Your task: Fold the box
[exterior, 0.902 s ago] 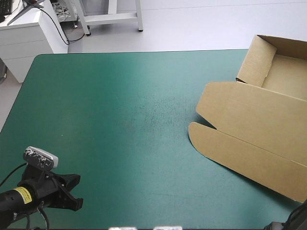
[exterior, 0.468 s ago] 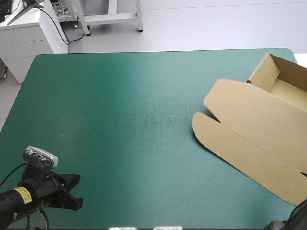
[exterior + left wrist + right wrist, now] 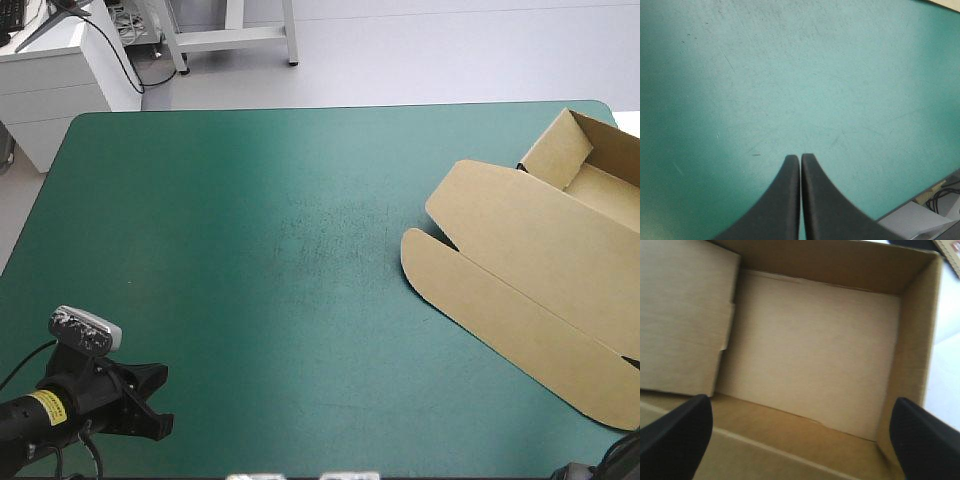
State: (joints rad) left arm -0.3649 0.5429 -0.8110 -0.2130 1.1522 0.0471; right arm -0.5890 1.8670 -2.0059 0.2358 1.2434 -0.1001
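Observation:
The brown box (image 3: 540, 260) lies at the table's right side as an open tray with its lid flat. The tray part (image 3: 600, 170) sits at the far right corner, and the lid's rounded flap points toward the table's middle. My right gripper (image 3: 801, 400) is open just above the tray's near wall. It looks into the tray floor (image 3: 810, 340) with nothing between its fingers. My left gripper (image 3: 160, 400) is shut and empty low over the teal-green cover (image 3: 790, 75) at the near left corner, far from the box. Its tips (image 3: 800, 156) meet in one arch.
The box's tray end reaches the table's right edge (image 3: 612, 108). A white cabinet (image 3: 60, 70) stands beyond the far left corner. Teal-green cover (image 3: 280, 250) stretches from the left gripper to the box's lid.
The box has swung and slid to the right, and its tray end has come down lower at the far right corner. The left arm has not moved.

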